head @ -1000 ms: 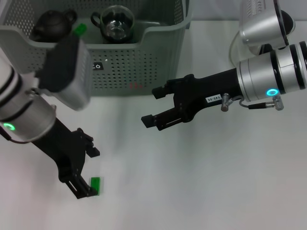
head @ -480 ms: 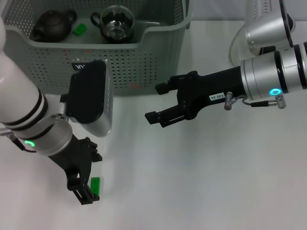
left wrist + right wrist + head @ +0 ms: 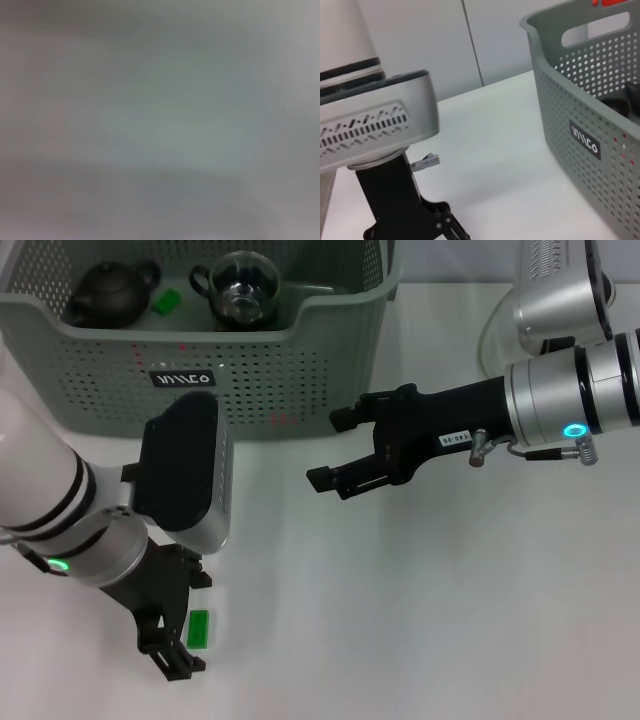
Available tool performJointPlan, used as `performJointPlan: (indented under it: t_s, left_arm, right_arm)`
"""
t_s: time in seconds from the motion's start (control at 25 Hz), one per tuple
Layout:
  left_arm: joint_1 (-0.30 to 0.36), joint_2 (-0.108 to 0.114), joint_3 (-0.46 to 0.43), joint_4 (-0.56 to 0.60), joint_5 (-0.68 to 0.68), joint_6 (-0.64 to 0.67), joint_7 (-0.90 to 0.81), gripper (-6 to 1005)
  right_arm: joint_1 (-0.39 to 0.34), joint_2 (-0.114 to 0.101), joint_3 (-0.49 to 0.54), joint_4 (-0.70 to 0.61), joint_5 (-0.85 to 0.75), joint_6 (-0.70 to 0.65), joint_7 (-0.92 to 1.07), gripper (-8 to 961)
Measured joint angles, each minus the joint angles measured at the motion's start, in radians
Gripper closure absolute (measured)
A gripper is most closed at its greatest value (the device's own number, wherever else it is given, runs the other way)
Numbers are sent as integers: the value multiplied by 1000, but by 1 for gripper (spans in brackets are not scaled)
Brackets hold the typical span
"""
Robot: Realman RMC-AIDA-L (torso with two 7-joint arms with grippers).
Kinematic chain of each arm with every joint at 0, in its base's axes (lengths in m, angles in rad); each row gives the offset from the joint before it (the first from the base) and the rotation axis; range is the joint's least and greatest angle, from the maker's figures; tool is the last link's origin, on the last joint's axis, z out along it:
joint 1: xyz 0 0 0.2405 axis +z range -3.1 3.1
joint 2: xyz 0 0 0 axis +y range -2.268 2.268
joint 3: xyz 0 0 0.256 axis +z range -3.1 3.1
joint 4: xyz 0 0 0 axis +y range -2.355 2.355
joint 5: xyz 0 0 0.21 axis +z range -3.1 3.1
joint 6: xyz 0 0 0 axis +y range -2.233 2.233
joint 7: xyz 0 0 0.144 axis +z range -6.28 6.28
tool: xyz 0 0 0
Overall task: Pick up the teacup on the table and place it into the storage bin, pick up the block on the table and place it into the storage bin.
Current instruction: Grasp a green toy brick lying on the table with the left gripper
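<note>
Grey-green perforated storage bin (image 3: pixel 260 380) w/ black label; bright green block (image 3: pixel 198 628).

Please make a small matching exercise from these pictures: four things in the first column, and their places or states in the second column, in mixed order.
Things:
1. green block
2. glass jug
3. right gripper
4. black teapot

Places or states:
A. open, holding nothing, above the table
B. on the table, between the left gripper's fingers
C. in the storage bin, at the left by its near rim
D. in the storage bin, near its dipped rim

Pairs: 1-B, 2-D, 3-A, 4-C
</note>
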Motion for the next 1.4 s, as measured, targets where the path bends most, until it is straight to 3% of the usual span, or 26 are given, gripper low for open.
performJointPlan:
  t_s: [1.4]
  left_arm:
    - [32,0,7,6,-24,-26,15,277]
  right_arm:
    - [3,-2,6,37,-2,22,-32,-2]
